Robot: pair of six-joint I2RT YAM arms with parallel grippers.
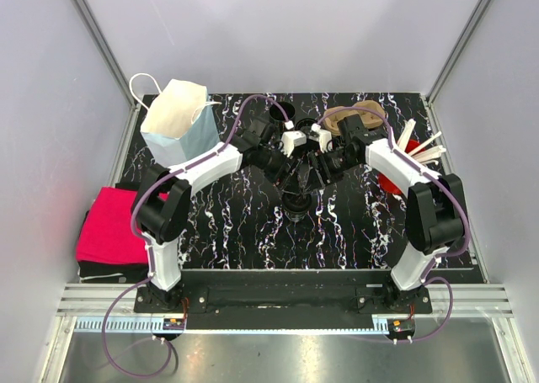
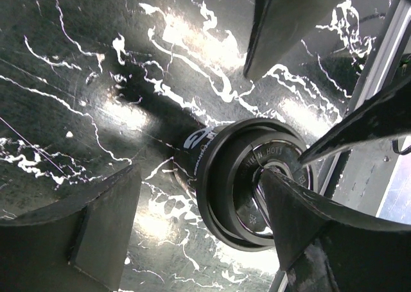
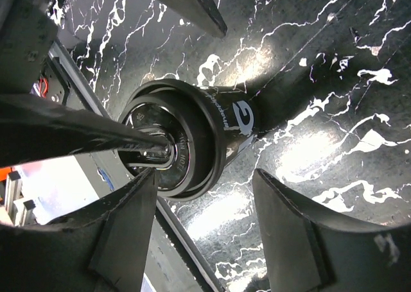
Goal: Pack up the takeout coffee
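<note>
The takeout coffee is a black paper cup [image 1: 296,204] with a black lid, standing on the marbled black table [image 1: 227,223] mid-front. Both grippers hang over it, tips pointing down. My left gripper [image 1: 289,179] is open. In the left wrist view the lidded cup [image 2: 221,176] lies between its fingers, and the right-hand finger [image 2: 321,234] overlaps the lid's top. My right gripper [image 1: 310,174] is open too. In the right wrist view the cup [image 3: 218,122] sits just beyond its fingertips [image 3: 128,221], and neither jaw presses on it. Each wrist view also shows the other gripper's fingers.
A white and pale blue paper bag [image 1: 177,118] with handles stands open at the back left. A brown cup carrier [image 1: 360,115] lies at the back right, with white sticks [image 1: 421,147] and a red item [image 1: 392,181] beside it. A pink cloth [image 1: 109,227] lies off the left edge.
</note>
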